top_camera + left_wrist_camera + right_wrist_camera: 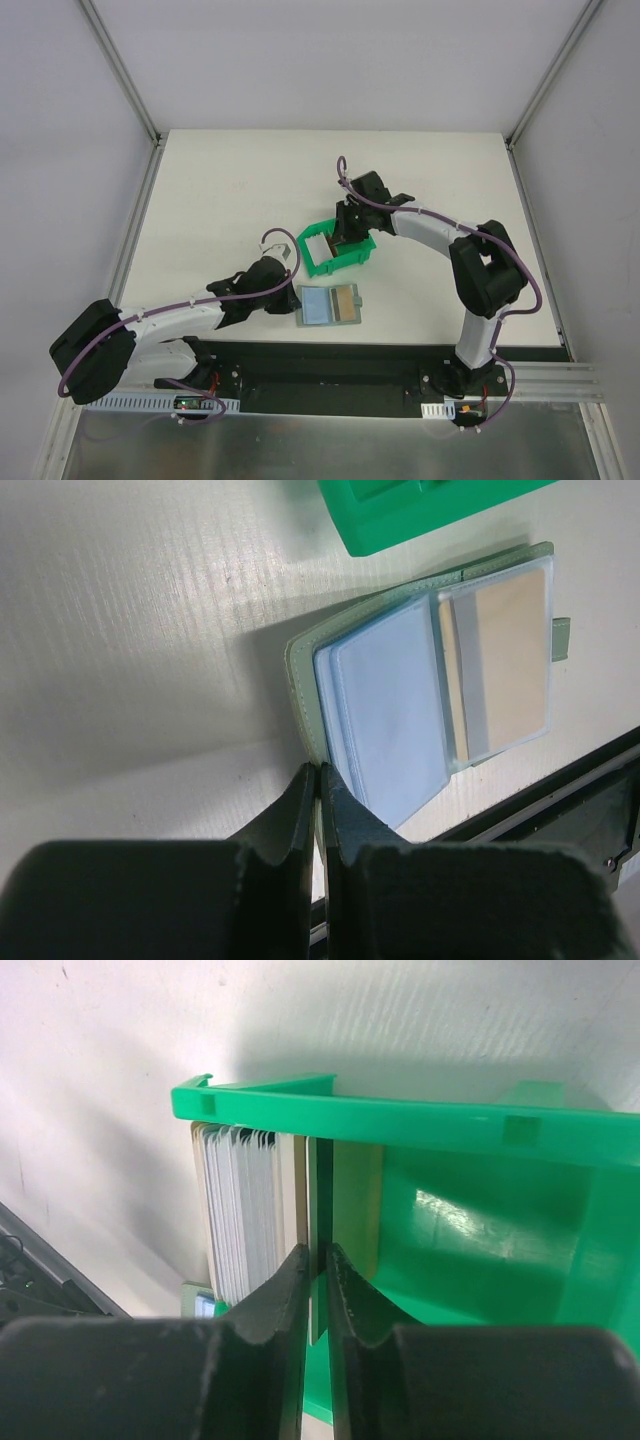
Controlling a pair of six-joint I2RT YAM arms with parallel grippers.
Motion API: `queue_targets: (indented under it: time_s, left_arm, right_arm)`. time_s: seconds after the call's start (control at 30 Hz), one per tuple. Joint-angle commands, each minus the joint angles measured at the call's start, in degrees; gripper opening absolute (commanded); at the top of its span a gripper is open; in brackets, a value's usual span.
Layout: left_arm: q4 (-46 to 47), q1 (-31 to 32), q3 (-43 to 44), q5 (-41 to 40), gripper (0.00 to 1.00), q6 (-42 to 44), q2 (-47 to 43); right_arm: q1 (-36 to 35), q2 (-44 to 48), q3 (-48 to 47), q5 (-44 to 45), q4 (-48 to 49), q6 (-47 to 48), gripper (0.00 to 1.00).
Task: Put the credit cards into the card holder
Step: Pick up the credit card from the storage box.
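White table (220, 180) under me, blank grey walls all round, metal frame at the corners. Starting on the left: my left pincer (318, 780) is clenched tight, tips together right at the middle of the card holder's left edge. I can't tell whether they nip the cover's edge or just press beside it. The holder lies spread open and flat near the front edge of the table, clear pockets up, with a tan card (510, 650) showing in the right-hand pocket.

Moving right, just beyond the holder sits the green bin (400, 1120), and inside it the credit cards (240, 1210) stand on edge in a pack against the left wall. My right pincer (318, 1260) is down in that bin, fingers pinched on a single card (320, 1200) at the pack's right face.

So this is the pick-up step, I reckon. Next it wants a straight lift so the neighbours don't drag along, then a carry over to the holder and a careful line-up with a pocket mouth while my left keeps the holder from sliding.
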State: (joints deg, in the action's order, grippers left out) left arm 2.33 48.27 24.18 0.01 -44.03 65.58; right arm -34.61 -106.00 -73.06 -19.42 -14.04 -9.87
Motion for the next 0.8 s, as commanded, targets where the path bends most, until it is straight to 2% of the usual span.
queue_targets:
  time_s: [0.0, 0.2, 0.5, 0.67, 0.77]
  left_arm:
    - [0.57, -0.46, 1.39, 0.96, 0.00, 0.88, 0.34]
    - [0.57, -0.46, 1.57, 1.13, 0.00, 0.96, 0.60]
    - [0.57, -0.46, 1.57, 1.13, 0.00, 1.05, 0.69]
    - [0.57, -0.46, 1.39, 1.04, 0.00, 1.05, 0.43]
    - [0.57, -0.46, 1.30, 1.13, 0.00, 1.14, 0.42]
  right_arm:
    - [-0.19, 0.44, -2.09, 1.93, -1.16, 1.08, 0.11]
    - [-0.54, -1.23, -2.97, 3.07, -2.65, 2.13, 0.10]
    - [-1.51, -3.60, -4.99, 4.65, -4.24, 2.84, 0.17]
    - [-1.78, -1.85, -5.34, 7.80, -5.55, 3.89, 0.03]
    - [-1.86, 1.92, -5.25, 11.93, -7.05, 5.47, 0.00]
